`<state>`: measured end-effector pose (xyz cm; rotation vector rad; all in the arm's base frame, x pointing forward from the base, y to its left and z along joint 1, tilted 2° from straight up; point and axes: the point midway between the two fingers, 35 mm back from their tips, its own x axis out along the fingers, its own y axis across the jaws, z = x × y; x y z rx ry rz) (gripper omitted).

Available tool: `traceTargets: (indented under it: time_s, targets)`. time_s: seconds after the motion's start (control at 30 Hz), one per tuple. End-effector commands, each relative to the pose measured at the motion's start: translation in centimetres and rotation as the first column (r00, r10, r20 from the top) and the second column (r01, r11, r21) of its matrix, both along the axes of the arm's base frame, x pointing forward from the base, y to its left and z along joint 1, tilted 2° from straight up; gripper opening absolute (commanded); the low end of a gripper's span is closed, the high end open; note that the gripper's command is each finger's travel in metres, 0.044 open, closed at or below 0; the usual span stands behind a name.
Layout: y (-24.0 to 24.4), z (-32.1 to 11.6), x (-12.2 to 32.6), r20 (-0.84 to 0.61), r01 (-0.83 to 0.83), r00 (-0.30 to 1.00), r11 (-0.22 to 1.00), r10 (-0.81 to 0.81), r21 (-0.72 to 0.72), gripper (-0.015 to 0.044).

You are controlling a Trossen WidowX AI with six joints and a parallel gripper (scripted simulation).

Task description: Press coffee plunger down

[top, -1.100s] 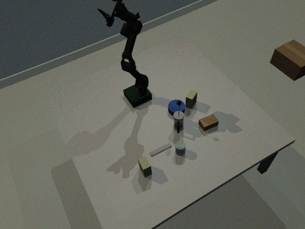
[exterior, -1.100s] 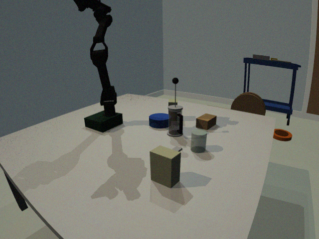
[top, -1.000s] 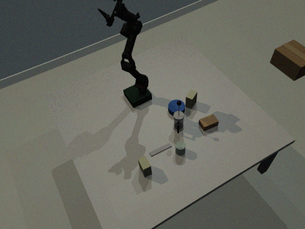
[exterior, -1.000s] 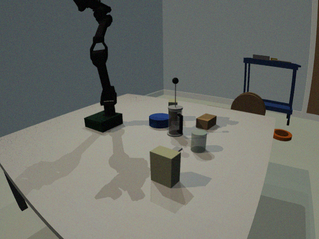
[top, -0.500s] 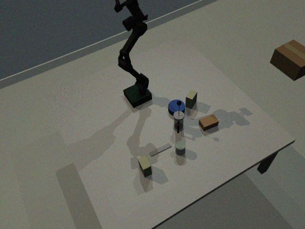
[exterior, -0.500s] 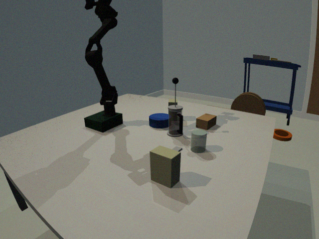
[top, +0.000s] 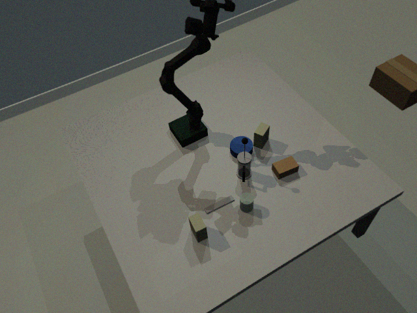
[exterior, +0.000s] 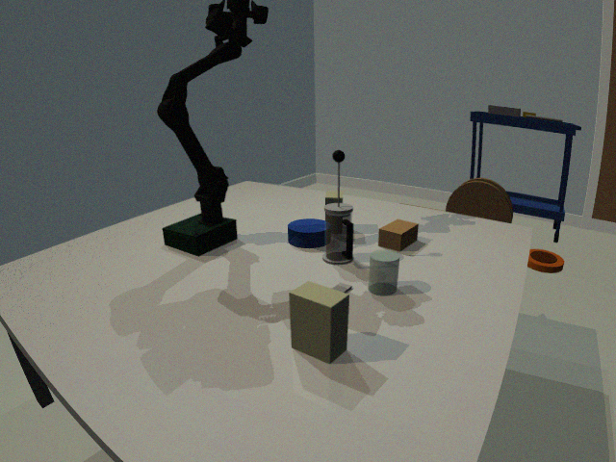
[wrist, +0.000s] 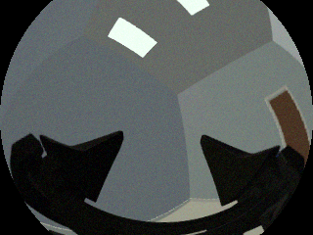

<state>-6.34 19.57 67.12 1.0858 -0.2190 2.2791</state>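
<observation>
The coffee press (top: 244, 165) (exterior: 339, 233) stands upright on the table, a clear cylinder with a metal lid and a black handle. Its plunger rod stands tall above the lid, with the black plunger knob (top: 244, 140) (exterior: 339, 156) at the top, well clear of the lid. My gripper (wrist: 162, 137) is open and empty, its two black fingers wide apart with only walls and ceiling beyond them. In the top and exterior views the arm is raised high above its base, far above and to the left of the press, and its end runs up to the top edge. The fingertips are not clearly visible there.
A blue round block (top: 240, 145) (exterior: 307, 232) sits close behind the press. An orange-brown block (top: 285, 166) (exterior: 397, 234) lies to its right. A translucent cup (top: 246, 203) (exterior: 383, 273), a flat grey bar (top: 219, 205) and a yellowish box (top: 198, 226) (exterior: 318, 320) are nearer the front. Another yellowish box (top: 261, 135) stands behind.
</observation>
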Motion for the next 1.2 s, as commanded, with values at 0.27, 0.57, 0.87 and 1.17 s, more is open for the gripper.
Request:
traceTargets:
  time_s: [0.27, 0.57, 0.87, 1.17]
  targets:
    - [9.1, -8.6, 14.0, 0.070, 0.588, 0.790, 0.721, -0.609, -0.367, 0.0440]
    - [8.5, -17.6, 25.7, 0.292, 0.794, 0.457, 0.238, -0.840, -0.559, 0.0440]
    - [2.2, -27.5, 34.6, 0.572, 0.722, 0.181, -0.287, -0.800, -0.629, 0.0440]
    - [-7.8, -36.7, 37.9, 0.800, 0.463, 0.108, -0.682, -0.590, -0.566, 0.0440]
